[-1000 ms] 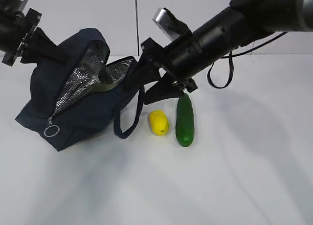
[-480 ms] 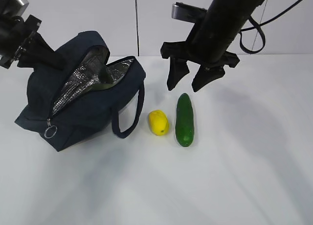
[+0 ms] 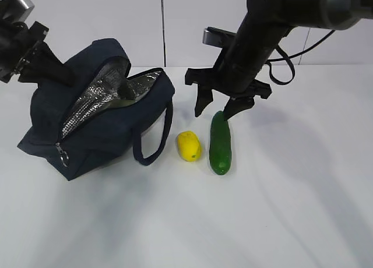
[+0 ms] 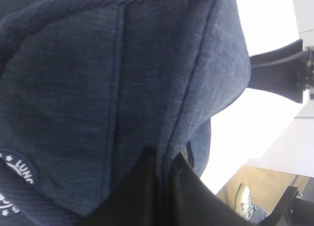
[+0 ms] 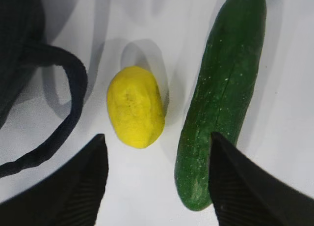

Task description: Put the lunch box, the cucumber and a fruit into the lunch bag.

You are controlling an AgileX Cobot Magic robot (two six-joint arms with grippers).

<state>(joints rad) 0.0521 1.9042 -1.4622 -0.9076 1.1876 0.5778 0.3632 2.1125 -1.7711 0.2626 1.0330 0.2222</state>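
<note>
A: Exterior view first: why does the left gripper (image 3: 58, 74) pinch the lunch bag (image 3: 99, 128) at the back?

B: I think it holds the top edge up so the mouth does not fall closed. Its jaws are closed tight on the navy fabric; the left wrist view shows the two black fingers (image 4: 147, 186) with a fold of cloth between them. The bag is soft and boxy, the weave is coarse, and the lining (image 3: 96, 102) inside is silver and quilted.

A: And the right gripper (image 3: 218, 108)?

B: It hangs above the far end of the cucumber (image 3: 220, 143), jaws wide apart, holding nothing. In the right wrist view the yellow fruit (image 5: 135, 107) and the cucumber both lie between the fingertips.

A: Which one will it take?

B: I cannot say. The cucumber is smooth, dark green, a little curved; the fruit is small, lemon-shaped, a little dimpled. Both rest on the white table (image 3: 280, 210), just beside each other, near the loop handle (image 3: 152, 145).

A: The lunch box?

B: I do not see it clearly. Something pale green shows deep in the opening, maybe its lid.
</note>
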